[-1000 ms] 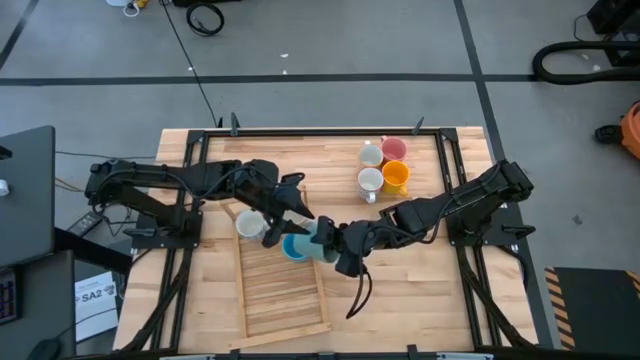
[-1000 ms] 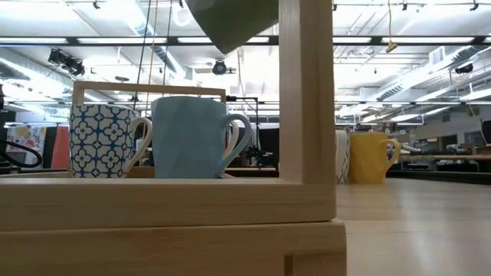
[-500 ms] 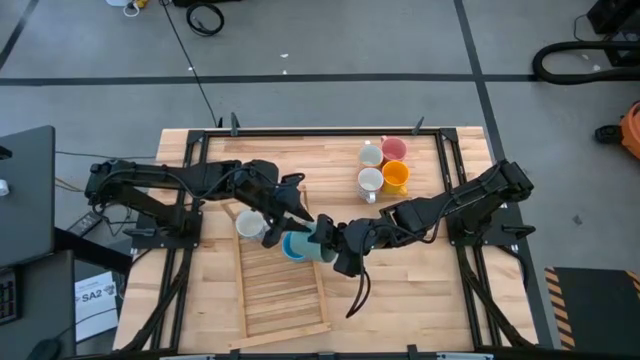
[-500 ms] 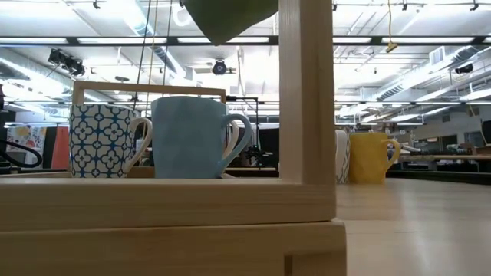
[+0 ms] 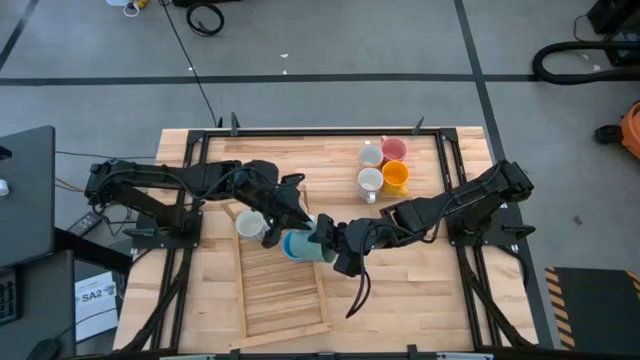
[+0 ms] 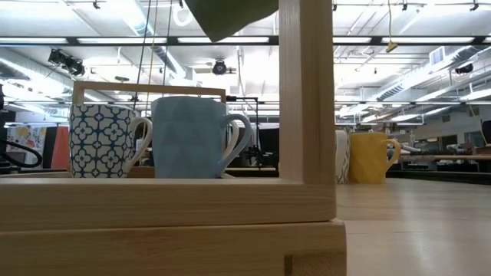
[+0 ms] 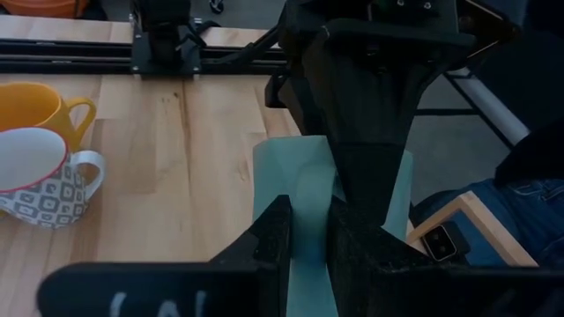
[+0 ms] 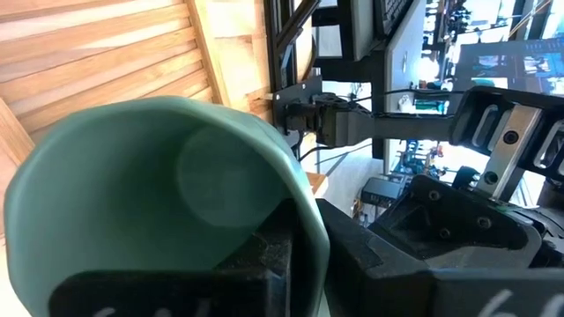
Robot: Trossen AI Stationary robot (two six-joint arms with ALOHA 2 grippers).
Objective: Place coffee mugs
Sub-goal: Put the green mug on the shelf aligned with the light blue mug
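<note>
A teal-green coffee mug hangs in the air over a wooden slatted rack, between my two grippers. My left gripper comes at it from the table's left and is shut on it. My right gripper comes from the right and is shut on its rim. In the low view only the mug's lower part shows, at the top. On the rack's far end, bottoms down, stand a blue mug and a white mug with a blue pattern. My left gripper pinches a paler strip on the mug's side, seemingly the handle, between its two fingers. The fingers come roughly level from the table's left. The mug is clear of the rack. My right gripper holds the mug's rim with one finger inside the mouth and one outside. It reaches in from the table's right. The mug lies tilted, its mouth toward this gripper, and rests on nothing.
Two white mugs, a pink mug and an orange mug stand grouped at the table's far right. The rack's near slats lie bare. A wooden post of the rack fills the low view's middle.
In the low view the teal-green mug's lower edge has risen a little and tipped flatter. Both arms have stayed close together over the rack's far end.
</note>
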